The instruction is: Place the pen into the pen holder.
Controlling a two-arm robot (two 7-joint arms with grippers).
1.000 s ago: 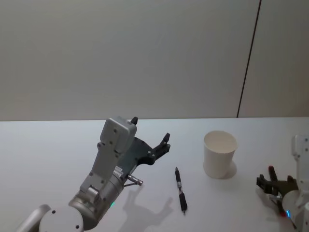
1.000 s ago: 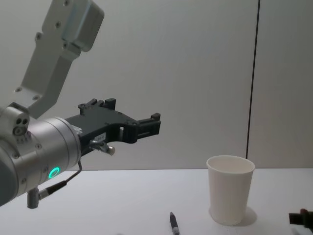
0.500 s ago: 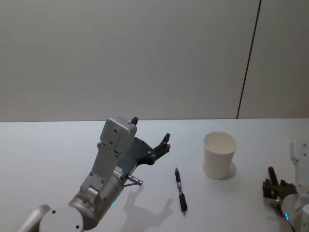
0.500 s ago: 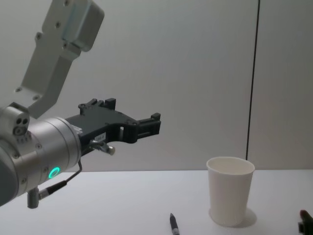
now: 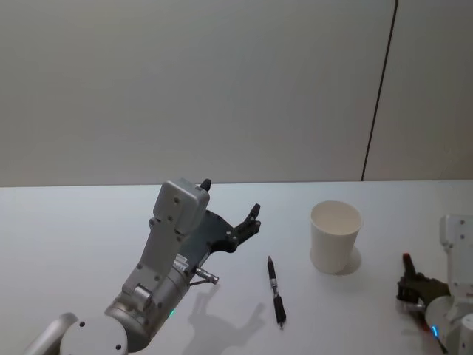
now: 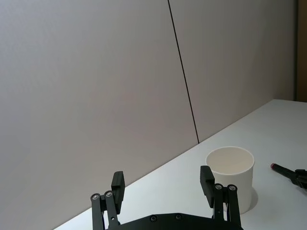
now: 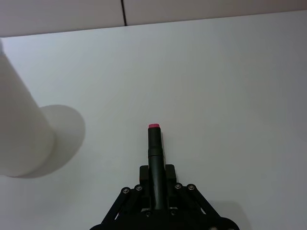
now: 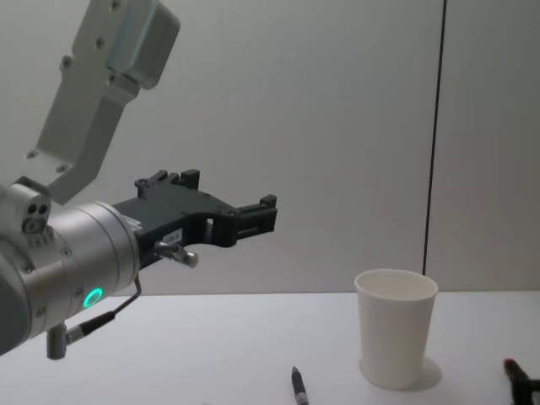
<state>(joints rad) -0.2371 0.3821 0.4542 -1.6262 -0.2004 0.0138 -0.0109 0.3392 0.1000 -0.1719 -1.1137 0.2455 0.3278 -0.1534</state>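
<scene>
Your head camera looks forward and down on the table [image 5: 89, 222]: paper cup [image 5: 335, 237] right of centre, black pen [image 5: 276, 291] low in the middle. Your chest camera sits lower, looking across the table; it shares the cup, at lower right, with the left gripper [image 8: 228, 192] large and near at left. The left wrist camera faces the cup over its open jaws. The right wrist camera looks closely down past the right gripper [image 7: 156, 170], clamped on a red-tipped pen [image 7: 154, 148].

The pen holder [image 5: 335, 237] and the desk [image 5: 74, 237] are plain white. At the holder's 8 o'clock the lying pen [image 5: 276, 291] is black with silver bands; the black right pincer [image 7: 156, 173] grips a black pink-tipped pen [image 7: 154, 143].
</scene>
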